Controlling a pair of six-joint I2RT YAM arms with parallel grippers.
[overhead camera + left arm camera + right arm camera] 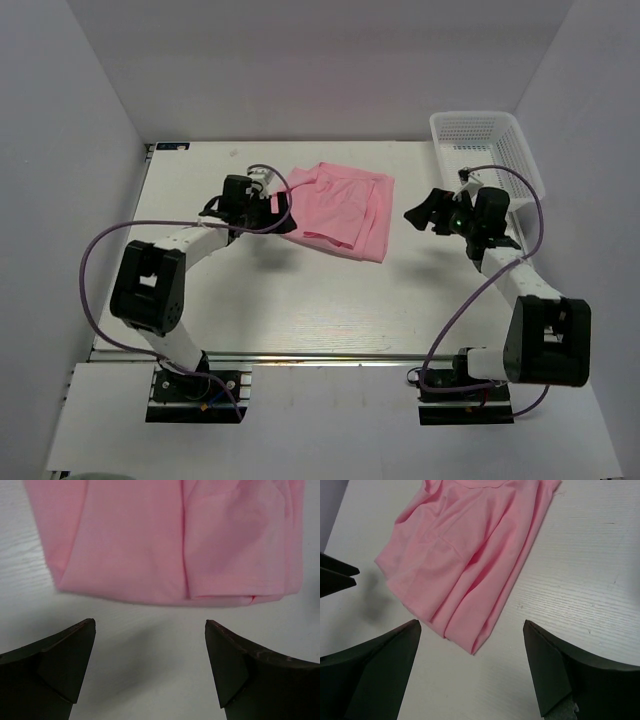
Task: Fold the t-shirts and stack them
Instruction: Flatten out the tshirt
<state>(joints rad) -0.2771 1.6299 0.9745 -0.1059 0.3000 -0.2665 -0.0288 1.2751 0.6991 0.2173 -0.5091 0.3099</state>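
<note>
Gaping empty, the left gripper and right gripper point at the pink t-shirt ahead; only the top view shows the mesh basket.

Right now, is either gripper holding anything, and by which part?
Nothing is held: left gripper and right gripper stand open, clear of the thin light-pink t-shirt.

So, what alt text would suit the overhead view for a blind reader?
A loosely folded light-pink t-shirt lies on a white table between two open robot grippers: the left gripper at its edge, the right gripper apart. A white mesh basket sits back right.
</note>
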